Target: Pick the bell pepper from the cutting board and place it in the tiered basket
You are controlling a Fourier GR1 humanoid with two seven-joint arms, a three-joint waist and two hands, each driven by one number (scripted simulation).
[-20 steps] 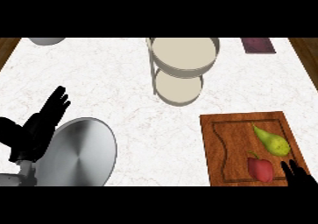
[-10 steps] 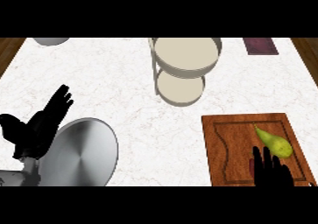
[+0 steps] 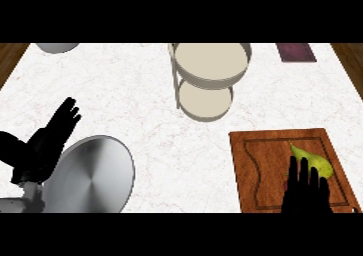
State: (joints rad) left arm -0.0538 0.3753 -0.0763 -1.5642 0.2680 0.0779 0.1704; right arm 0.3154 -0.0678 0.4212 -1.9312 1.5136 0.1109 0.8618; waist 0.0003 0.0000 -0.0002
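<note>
the right hand lies over the cutting board at 4 o'clock with fingers straight, pointing to 12 o'clock and grasping nothing that shows. the bell pepper is not visible and is judged to be hidden under the palm, with a green pear just beside the fingertips. risk: closing here could catch or shove the pear instead of the pepper, and the tiered basket at 12 o'clock is well apart, so a poor grasp could slip in transit; the left hand rests open at 8 o'clock.
</note>
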